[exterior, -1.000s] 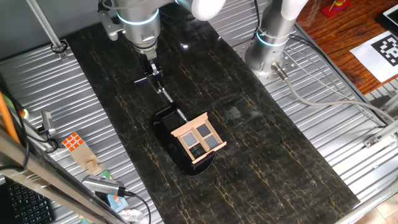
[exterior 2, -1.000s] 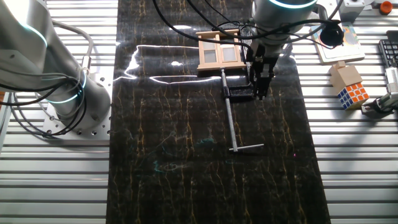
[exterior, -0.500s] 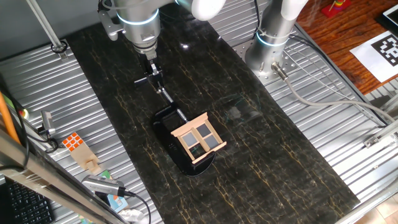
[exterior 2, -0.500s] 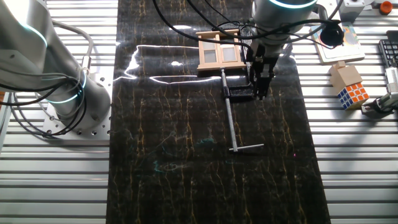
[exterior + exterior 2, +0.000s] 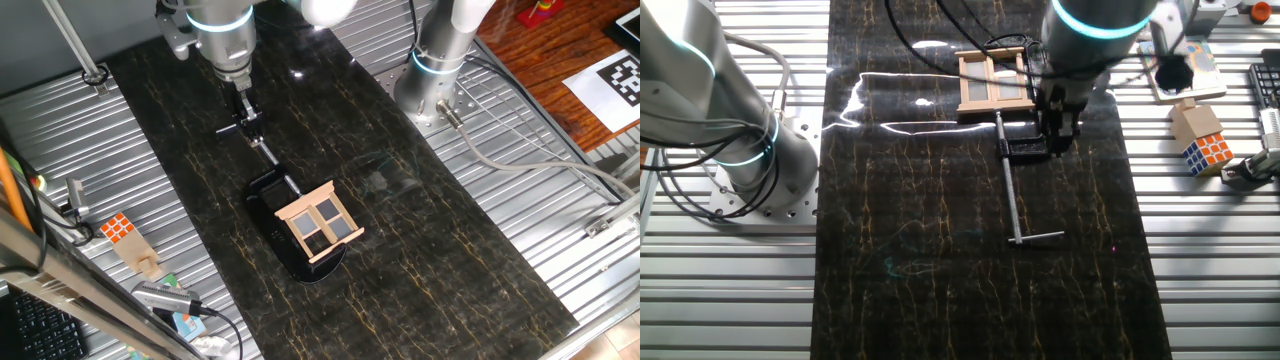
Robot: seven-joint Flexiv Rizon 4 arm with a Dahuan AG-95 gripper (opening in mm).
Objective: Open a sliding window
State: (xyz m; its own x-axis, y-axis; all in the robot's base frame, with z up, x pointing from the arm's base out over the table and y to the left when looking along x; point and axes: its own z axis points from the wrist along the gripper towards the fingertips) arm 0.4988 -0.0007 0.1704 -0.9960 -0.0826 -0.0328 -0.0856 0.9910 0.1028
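The sliding window (image 5: 318, 222) is a small tan wooden frame with cross bars and dark panes on a black rounded base (image 5: 268, 198), in the middle of the dark mat. It also shows in the other fixed view (image 5: 993, 88) near the mat's far edge. A thin metal rod (image 5: 271, 156) with a T-shaped end (image 5: 1037, 237) runs out from the base. My gripper (image 5: 250, 126) hangs over the rod, above the mat and apart from the window frame. In the other fixed view the gripper (image 5: 1055, 140) is just beside the window. Its dark fingers look closed together and hold nothing.
An orange-and-white cube (image 5: 118, 228) on a wooden block lies on the ribbed metal table left of the mat, and shows in the other fixed view (image 5: 1208, 150). A second arm's base (image 5: 435, 70) stands at the mat's far side. Cables run along the table's right.
The arm has shifted slightly, but the gripper sits at about the same height. The window and the rod have not moved.
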